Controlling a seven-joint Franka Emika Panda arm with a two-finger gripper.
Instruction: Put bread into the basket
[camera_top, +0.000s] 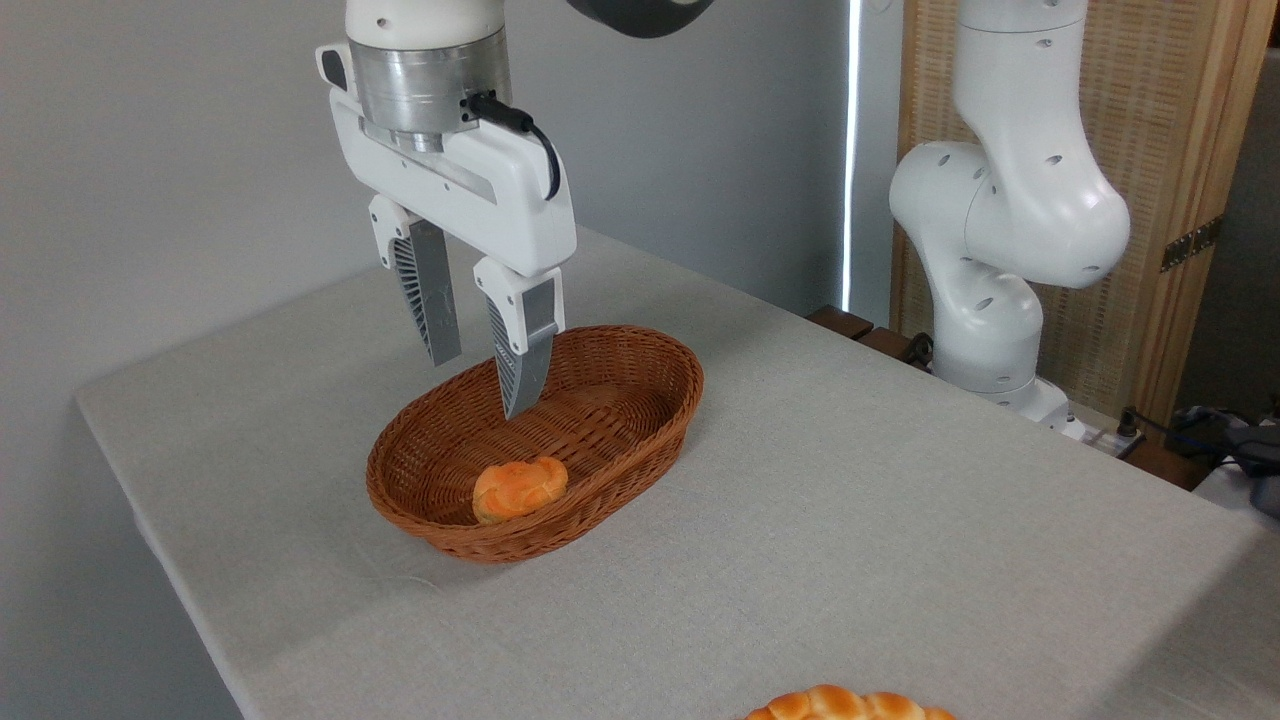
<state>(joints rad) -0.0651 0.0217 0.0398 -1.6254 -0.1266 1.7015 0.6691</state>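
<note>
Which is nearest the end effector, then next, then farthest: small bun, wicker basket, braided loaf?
From the end effector:
1. Wicker basket, directly beneath.
2. Small bun, inside the basket's near end.
3. Braided loaf, at the picture's bottom edge.

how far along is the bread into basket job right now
Done, by the look of it: the small round bun lies inside the wicker basket, near its front wall. In hand: nothing; the gripper is open and empty above the basket, clear of the bun. Left: probably only pulling the arm away. The braided loaf at the table's front edge is not the target.
</note>
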